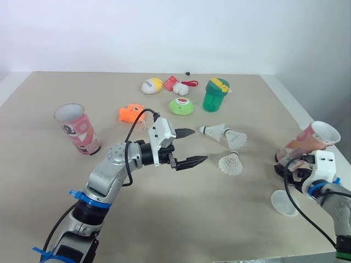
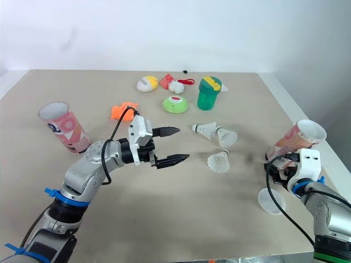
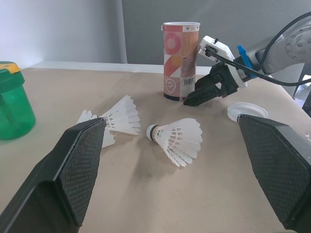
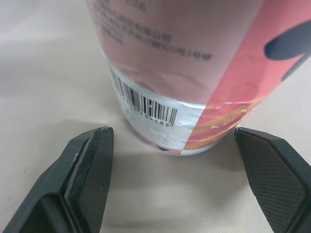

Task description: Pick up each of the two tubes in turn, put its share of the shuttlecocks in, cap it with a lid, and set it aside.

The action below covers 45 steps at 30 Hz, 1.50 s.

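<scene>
Twelve o'clock here means straight away from the robot. The left pincer [image 1: 195,146] hangs above the middle of the table [image 1: 49,181], its two fingers spread wide with nothing between them. Near it, at about four o'clock, one shuttlecock [image 1: 230,163] lies on its side with its cork pointing away from the robot. At two o'clock lie a second shuttlecock [image 1: 214,131] and a third shuttlecock [image 1: 236,139], close together, the cork of one against the feathers of the other.

Farther out at twelve o'clock sits a green dome-shaped toy [image 1: 181,106], with a green cup [image 1: 215,95] at one o'clock and an orange fish toy [image 1: 131,113] at ten o'clock. Behind these, near the far edge, are a yellow-and-white egg-shaped toy [image 1: 152,85] and a small red-and-white bundle [image 1: 178,85]. Well apart at nine o'clock, the left tube [image 1: 77,129] stands on the table, pink-patterned, its mouth open and uncapped.

The right pincer [image 4: 171,133] is low over the table by its right edge, also spread wide. Its fingertips reach toward the foot of the right tube [image 1: 307,143], one on each side, with a gap showing on both sides. That tube stands upright on the table at one o'clock from the pincer, mouth open and uncapped. A pale round lid [image 1: 284,203] lies flat at six o'clock from the pincer, near the front edge and apart from the tube.
</scene>
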Tool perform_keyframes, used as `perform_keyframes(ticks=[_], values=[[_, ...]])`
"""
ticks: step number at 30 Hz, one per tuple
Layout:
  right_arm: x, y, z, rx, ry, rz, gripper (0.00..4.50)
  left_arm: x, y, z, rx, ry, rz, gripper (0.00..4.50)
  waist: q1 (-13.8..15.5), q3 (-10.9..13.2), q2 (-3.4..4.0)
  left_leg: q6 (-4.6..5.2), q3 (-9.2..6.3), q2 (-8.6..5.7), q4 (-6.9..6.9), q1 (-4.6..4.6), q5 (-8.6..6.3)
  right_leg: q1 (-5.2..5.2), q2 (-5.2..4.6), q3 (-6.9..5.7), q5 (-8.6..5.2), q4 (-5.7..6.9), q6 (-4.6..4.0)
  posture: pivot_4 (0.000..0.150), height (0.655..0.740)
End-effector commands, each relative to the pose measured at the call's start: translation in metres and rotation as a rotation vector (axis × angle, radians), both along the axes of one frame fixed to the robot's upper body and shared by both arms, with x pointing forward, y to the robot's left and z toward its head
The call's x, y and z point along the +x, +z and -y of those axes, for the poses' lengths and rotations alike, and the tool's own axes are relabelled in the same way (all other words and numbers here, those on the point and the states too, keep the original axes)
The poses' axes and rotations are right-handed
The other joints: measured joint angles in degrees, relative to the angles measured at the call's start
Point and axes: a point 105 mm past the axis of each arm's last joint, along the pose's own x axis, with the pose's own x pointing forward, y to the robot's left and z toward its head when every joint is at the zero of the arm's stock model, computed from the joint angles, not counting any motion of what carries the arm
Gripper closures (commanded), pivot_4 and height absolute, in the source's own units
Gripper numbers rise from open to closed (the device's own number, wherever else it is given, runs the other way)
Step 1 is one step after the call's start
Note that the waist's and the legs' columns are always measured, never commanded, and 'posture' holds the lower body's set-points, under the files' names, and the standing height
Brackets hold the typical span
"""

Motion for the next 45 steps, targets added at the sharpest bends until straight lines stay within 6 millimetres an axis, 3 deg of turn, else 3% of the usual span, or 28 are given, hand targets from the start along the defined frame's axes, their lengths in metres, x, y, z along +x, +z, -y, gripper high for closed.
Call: perform_keyframes(ticks=[1,6,11,13,16,26,28,31,35,41,45], values=[[-0.029,-0.048,-0.009,0.085,0.002,-0.187,0.27,-0.004,0.01,0.0,-0.018,-0.014,0.038,0.0,0.1,0.0,0.01,0.0,-0.01,0.0,-0.01,0.0,0.0,0.01,0.0,-0.02,-0.01,0.0,0.0,0.15,0.74],[-0.026,-0.011,-0.008,0.043,0.04,0.007,0.27,-0.002,0.007,-0.002,-0.012,-0.003,0.036,0.0,0.4,0.0,0.14,0.0,-0.03,0.0,-0.05,-0.02,-0.02,-0.02,-0.01,-0.04,-0.06,0.0,-0.01,0.15,0.74],[-0.039,0.032,-0.008,-0.012,0.12,0.196,0.27,0.003,0.005,-0.009,-0.013,0.023,0.036,0.0,0.4,0.3,1.19,-0.01,0.06,-0.1,-0.05,-0.1,-0.04,-0.11,-0.06,0.11,-0.1,0.0,0.08,0.15,0.74],[-0.039,0.064,-0.016,0.018,0.154,0.381,0.27,0.006,0.003,-0.013,-0.019,0.044,0.03,0.0,0.3,0.3,1.42,0.0,0.15,-0.11,-0.05,-0.11,-0.05,-0.17,-0.05,0.21,-0.07,0.0,0.12,0.15,0.74],[-0.04,0.1,-0.055,0.015,0.336,0.559,0.27,0.012,-0.001,-0.023,-0.031,0.096,0.023,0.0,-0.4,0.4,2.01,0.0,0.26,-0.11,-0.04,-0.1,-0.04,-0.23,-0.05,0.34,-0.01,0.01,0.18,0.15,0.74],[-0.032,0.148,-0.186,-0.013,0.928,0.663,0.27,0.023,-0.012,-0.075,-0.073,0.394,0.036,0.0,-0.5,0.7,2.04,-0.02,0.32,-0.1,-0.01,-0.19,-0.02,-0.35,-0.03,0.42,0.06,0.02,0.2,0.15,0.74],[-0.034,0.15,-0.216,0.001,1.081,0.659,0.27,0.022,-0.014,-0.09,-0.081,0.488,0.052,0.0,-0.5,0.7,1.99,-0.02,0.32,-0.1,-0.01,-0.23,-0.03,-0.38,-0.04,0.42,0.06,0.01,0.21,0.15,0.74],[-0.034,0.144,-0.243,0.04,1.229,0.632,0.27,0.015,-0.018,-0.108,-0.086,0.611,0.066,0.0,-0.5,0.8,1.86,-0.02,0.31,-0.06,-0.05,-0.29,-0.04,-0.45,-0.04,0.41,0.01,0.01,0.18,0.15,0.74],[-0.024,0.13,-0.262,0.033,1.351,0.609,0.27,0.0,-0.03,-0.134,-0.088,0.795,0.076,0.0,-0.2,0.9,1.72,-0.06,0.24,-0.09,-0.06,-0.37,-0.07,-0.47,-0.14,0.32,-0.05,0.0,0.17,0.15,0.74],[-0.015,0.126,-0.293,0.051,1.486,0.644,0.27,-0.031,-0.054,-0.169,-0.115,1.094,0.043,0.0,-0.3,1.0,1.52,-0.06,0.36,-0.16,-0.01,-0.34,-0.06,-0.47,-0.34,0.33,-0.01,0.0,0.25,0.15,0.74],[-0.005,0.122,-0.313,0.069,1.546,0.647,0.27,-0.04,-0.068,-0.204,-0.147,1.359,0.009,0.0,-0.3,1.1,1.49,-0.05,0.35,-0.11,-0.01,-0.31,-0.05,-0.47,-0.27,0.29,0.05,0.0,0.18,0.15,0.74]])
